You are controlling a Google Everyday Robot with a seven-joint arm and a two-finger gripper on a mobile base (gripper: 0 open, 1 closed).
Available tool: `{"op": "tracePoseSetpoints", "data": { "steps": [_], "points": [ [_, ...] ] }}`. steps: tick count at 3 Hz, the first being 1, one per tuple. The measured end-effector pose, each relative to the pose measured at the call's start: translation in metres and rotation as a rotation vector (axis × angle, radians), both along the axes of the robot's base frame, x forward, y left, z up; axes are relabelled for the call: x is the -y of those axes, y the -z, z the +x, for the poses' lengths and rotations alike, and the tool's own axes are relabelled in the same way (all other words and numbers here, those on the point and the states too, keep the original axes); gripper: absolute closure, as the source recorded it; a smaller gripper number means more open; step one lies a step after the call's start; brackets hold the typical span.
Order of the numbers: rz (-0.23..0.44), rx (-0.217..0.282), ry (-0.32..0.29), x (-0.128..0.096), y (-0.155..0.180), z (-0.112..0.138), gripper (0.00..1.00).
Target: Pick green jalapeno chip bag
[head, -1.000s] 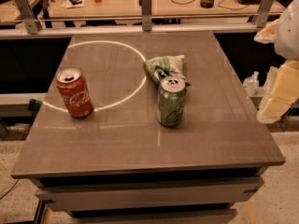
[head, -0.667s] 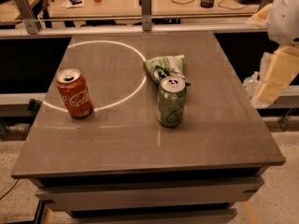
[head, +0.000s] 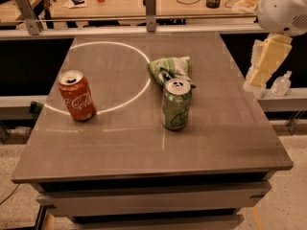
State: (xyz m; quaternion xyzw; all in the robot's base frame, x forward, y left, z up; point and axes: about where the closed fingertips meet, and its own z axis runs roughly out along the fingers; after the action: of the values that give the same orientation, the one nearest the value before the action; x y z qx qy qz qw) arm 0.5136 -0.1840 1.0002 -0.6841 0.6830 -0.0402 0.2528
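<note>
My gripper [head: 253,86] hangs off the right side of the grey-brown square table [head: 230,128], past its edge, pointing down w/ cream & yellow pads. It hangs below the white rounded arm housing [head: 283,6] at the top right corner. It's fully open. Nothing of the task is in it.

The green jalapeno chip bag [head: 171,67], a crumpled soft foil pack, green w/ white stripes & dark print, lies flat on the table approx mid-width, toward the back half. It's well apart from my gripper, off to the left of it, w/ bare tabletop between.

An upright green soda can [head: 176,104] w/ silver top stands just in front of the bag. Its rim overlaps the bag's near edge in this view, so touching or nearly so, can't say which.

A thin white ring of light [head: 148,78] curves across the table's left-back part, and the bag sits just right of it. An upright red cola can [head: 76,96] stands at the left, on the ring's near arc, well apart from the bag.

A small clear bottle [head: 281,84] sits on the ledge right beside my gripper.
</note>
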Motion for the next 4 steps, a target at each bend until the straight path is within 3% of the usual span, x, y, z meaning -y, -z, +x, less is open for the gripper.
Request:
{"op": "tracePoseSetpoints", "data": {
  "steps": [1,2,3,4],
  "points": [
    [0.077,0.137,-0.038,-0.011,-0.002,0.039,0.0],
    [0.12,0.197,-0.039,-0.016,0.002,0.075,0.0],
    [0.147,0.167,-0.044,-0.017,0.015,0.11,0.0],
    [0.145,0.069,-0.086,-0.021,0.038,0.126,0.0]
  ]
}}
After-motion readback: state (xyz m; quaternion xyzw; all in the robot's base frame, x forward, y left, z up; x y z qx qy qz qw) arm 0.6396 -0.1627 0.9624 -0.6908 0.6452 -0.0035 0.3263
